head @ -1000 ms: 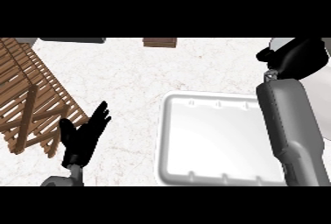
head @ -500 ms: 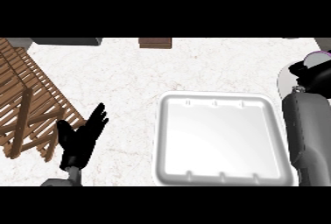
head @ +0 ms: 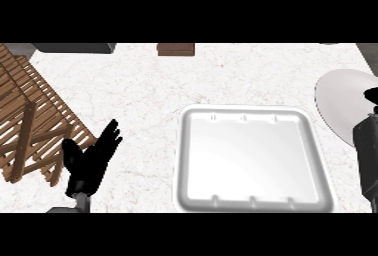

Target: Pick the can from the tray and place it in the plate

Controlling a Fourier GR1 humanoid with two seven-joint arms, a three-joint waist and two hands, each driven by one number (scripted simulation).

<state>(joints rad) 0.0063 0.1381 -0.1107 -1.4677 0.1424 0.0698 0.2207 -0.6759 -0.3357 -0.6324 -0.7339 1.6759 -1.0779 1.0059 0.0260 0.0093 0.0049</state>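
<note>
The white tray (head: 255, 162) lies flat on the pale speckled counter (head: 192, 80), right of centre, with its long side running away from the viewer and small moulded ridges along its near and far rims. No can shows on the tray's surface, and the can cannot be located anywhere in the head view. The plate (head: 341, 102) is a light grey disc at the right edge, just beyond the tray's far right corner and apart from it. The right hand (head: 371, 96) shows only as a small black shape at the right edge, over the plate's right portion; whether its fingers are spread, curled or holding something cannot be told. The dark forearm below it runs along the right edge beside the tray. The left hand (head: 90, 162) rests at lower left, well apart from the tray, fingers straight and spread upward, holding nothing. A wooden slatted rack (head: 33, 115) occupies the left edge, near the left hand. A small brown block (head: 176, 49) sits at the counter's far edge.
</note>
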